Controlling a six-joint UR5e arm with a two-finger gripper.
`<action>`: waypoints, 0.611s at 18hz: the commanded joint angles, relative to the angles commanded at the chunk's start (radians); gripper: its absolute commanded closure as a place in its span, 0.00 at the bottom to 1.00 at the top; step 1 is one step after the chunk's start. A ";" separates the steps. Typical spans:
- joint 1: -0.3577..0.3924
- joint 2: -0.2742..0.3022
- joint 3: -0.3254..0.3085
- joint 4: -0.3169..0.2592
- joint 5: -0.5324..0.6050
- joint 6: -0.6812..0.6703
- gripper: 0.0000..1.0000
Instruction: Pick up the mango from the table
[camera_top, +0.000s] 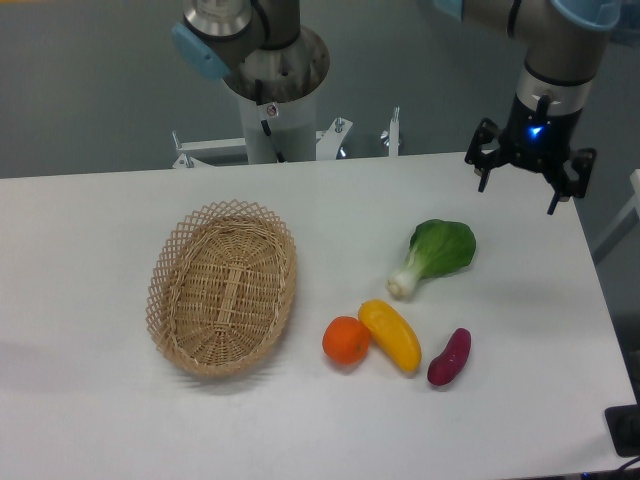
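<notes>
The mango is seen as a smooth, elongated oval, yellow along most of its length and shading to orange toward its lower right end. It is lying slantwise on the white surface, in the front right part, touching or nearly touching the round orange on its left, with the dark purple vegetable just beside it on its right. One mango, one orange and one purple vegetable are counted. One leafy green vegetable with a white stem is lying behind them, and one empty oval wicker basket is resting to the left of the fruit. The single pincer is being held above the far right edge of the surface, well apart from the mango, its fingers spread apart and nothing gripped between them.
</notes>
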 joint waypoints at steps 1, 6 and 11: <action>-0.002 0.002 -0.005 0.003 0.000 0.000 0.00; 0.000 0.003 -0.017 0.000 -0.011 0.000 0.00; -0.009 0.002 -0.026 0.005 -0.009 -0.070 0.00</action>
